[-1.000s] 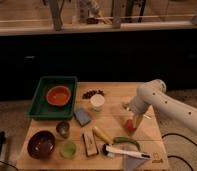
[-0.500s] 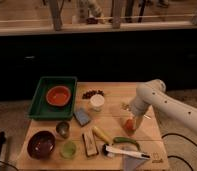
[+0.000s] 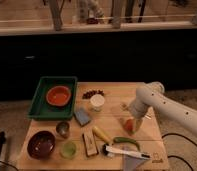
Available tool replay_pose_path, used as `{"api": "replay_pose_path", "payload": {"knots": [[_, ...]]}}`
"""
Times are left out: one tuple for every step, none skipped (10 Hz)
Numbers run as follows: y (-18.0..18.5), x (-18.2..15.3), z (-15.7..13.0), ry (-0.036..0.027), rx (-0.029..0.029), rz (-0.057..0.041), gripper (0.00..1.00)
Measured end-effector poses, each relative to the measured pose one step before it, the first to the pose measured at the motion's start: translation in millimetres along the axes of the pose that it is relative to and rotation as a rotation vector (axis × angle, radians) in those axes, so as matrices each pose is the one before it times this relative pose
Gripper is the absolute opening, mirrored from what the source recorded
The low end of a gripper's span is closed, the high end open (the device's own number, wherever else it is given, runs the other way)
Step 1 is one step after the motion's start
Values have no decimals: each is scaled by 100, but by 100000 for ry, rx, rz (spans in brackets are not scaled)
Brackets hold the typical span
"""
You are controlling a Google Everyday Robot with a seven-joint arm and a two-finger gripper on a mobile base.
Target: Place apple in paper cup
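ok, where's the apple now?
Right half of the table in the camera view: the apple is right by the gripper, down-right of the paper cup.

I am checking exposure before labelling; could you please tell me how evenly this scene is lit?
Camera view: the light wooden table is softly, evenly lit with no hard shadows; the wall behind it is almost black; the white arm is brightest, its gripper down at the small round red-orange apple, right of the small white paper cup.
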Motion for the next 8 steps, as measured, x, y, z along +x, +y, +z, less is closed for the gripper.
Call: {"api": "replay_pose_path", "payload": {"knots": [[934, 400, 479, -1648, -869, 1209, 80], [341, 228, 165, -544, -79, 572, 79], [129, 91, 76, -231, 375, 133, 75], [162, 175, 113, -436, 449, 161, 63], [58, 207, 237, -714, 184, 257, 53], [17, 53, 132, -326, 6, -30, 48], [-88, 46, 224, -720, 219, -235, 35], [-75, 28, 28, -187, 314, -305, 24]]}}
